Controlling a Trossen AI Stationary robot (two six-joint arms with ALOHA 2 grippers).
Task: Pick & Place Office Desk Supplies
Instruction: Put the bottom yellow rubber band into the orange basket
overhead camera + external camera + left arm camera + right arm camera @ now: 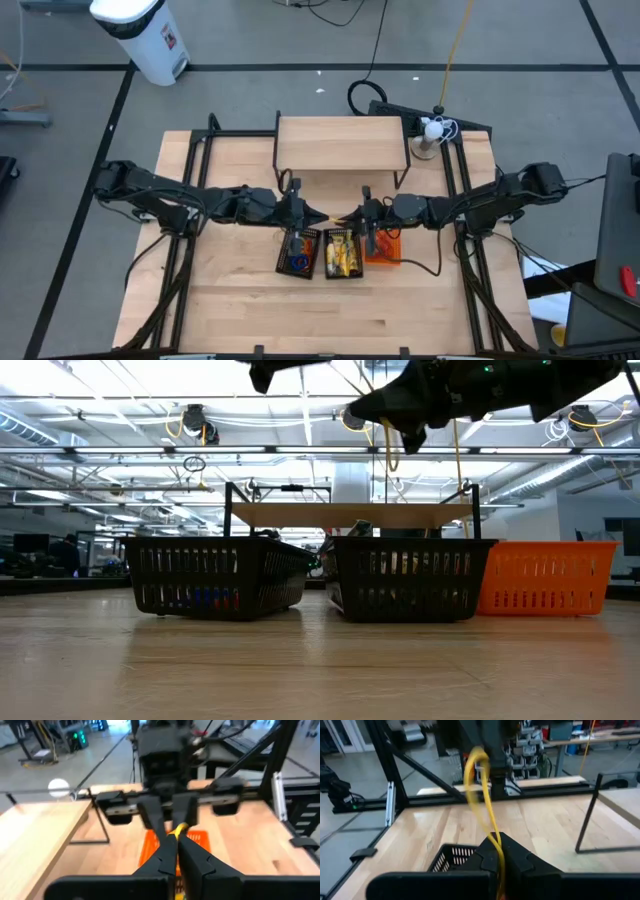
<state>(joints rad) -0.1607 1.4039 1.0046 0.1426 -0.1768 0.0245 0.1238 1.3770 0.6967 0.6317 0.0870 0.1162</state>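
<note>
A yellow rubber band (487,805) is drawn out into a long narrow loop between my two grippers, which meet tip to tip above the table's middle. My left gripper (322,215) comes from the left and my right gripper (347,215) from the right; both are shut on the band. Below them three baskets stand in a row on the table. The left black basket (285,262) has blue and orange bits inside. The middle black basket (326,262) holds yellow pieces. At the right is the orange basket (392,258). My left gripper pinches one end of the band (178,828) between its two fingertips, coming nearly level from the table's left. The band is clear of the table and baskets. My right gripper pinches the band's other end (496,842) between its shut fingers, level from the table's right. From there the loop runs across to the left gripper (487,750), clear of everything below.
A raised wooden shelf (340,145) on thin black legs stands just beyond the grippers toward the far edge. A white object on a stand (430,130) is at the far right. Black frame rails run along both sides. Bare wood lies near the front edge.
</note>
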